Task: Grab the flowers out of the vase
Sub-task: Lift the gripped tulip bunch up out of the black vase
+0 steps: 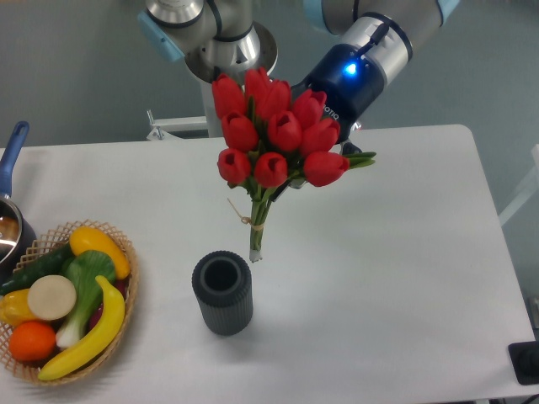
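Flowers (pixel 276 133) are hanging clear of the vase (pixel 222 294), stem tips just above its mouth, as I am carrying them. Blooms are hiding my gripper's fingers; I cannot tell their state. Light, floppy, crushable: I judge the twine-tied stems the safest hold.

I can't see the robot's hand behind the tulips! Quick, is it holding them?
Gripper: its fingers are hidden behind the flowers, so open or shut cannot be told. The bunch hangs in the air, clear of the vase.
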You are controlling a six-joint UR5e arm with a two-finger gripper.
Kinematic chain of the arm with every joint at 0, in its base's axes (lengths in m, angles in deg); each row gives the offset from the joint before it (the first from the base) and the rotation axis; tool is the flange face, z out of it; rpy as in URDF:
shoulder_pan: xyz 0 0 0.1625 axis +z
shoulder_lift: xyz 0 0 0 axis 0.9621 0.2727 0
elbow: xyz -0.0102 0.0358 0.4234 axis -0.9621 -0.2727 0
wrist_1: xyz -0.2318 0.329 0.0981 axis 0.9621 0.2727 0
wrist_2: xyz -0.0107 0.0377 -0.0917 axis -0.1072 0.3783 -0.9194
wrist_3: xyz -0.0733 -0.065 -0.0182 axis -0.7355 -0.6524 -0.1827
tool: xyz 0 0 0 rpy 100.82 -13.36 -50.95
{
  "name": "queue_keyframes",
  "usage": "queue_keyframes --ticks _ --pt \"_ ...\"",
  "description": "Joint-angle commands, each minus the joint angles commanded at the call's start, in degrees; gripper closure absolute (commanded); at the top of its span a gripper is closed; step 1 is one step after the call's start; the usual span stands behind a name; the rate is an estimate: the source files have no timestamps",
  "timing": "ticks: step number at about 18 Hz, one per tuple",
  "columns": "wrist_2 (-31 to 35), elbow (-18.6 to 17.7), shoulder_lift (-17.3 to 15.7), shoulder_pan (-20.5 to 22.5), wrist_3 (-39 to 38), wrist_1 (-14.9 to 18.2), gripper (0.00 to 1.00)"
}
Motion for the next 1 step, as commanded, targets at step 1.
queue_keyframes --ticks 1 --pt "0.00 -0.26 0.00 0.00 0.00 0.00 0.48"
